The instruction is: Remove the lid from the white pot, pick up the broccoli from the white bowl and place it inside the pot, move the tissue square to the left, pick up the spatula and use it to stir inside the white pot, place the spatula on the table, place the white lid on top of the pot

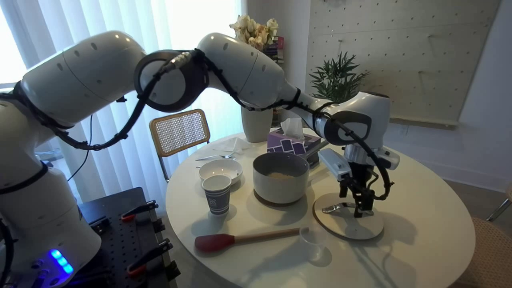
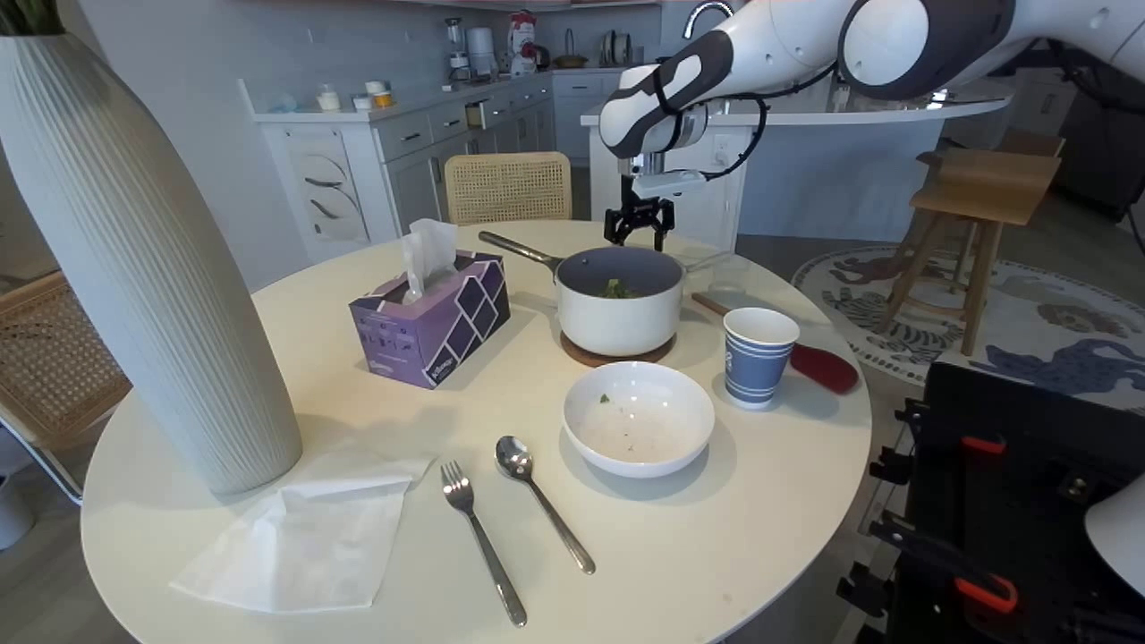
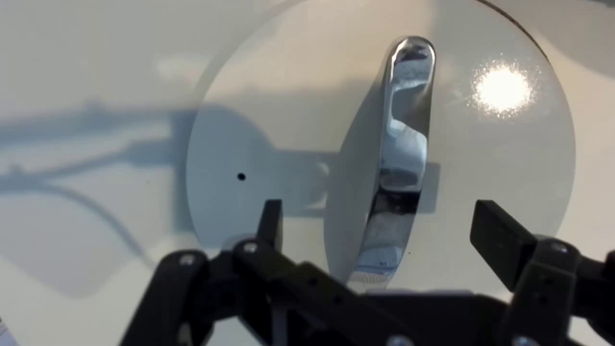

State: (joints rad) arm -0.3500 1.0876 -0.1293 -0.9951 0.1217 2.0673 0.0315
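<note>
The round white lid (image 1: 348,226) lies on the table (image 1: 424,196), its shiny handle (image 3: 406,144) upward. My gripper (image 3: 378,211) is open over it, a finger on either side of the handle with gaps to both. Uncovered, the white pot (image 1: 280,188) shows a bit of green broccoli (image 2: 615,289) inside. Only small scraps lie in the white bowl (image 2: 640,420). At the table's near edge in an exterior view rests the spatula (image 1: 256,237), red head and wooden handle. A tissue square (image 2: 309,537) lies flat beside the vase (image 2: 161,286).
A brown disc (image 2: 577,349) sits under the pot. Close by stand a purple tissue box (image 2: 447,313), a patterned cup (image 1: 218,196) and a clear glass dish (image 1: 314,242) at the spatula's handle end. Fork (image 2: 483,546) and spoon (image 2: 546,510) lie near the bowl.
</note>
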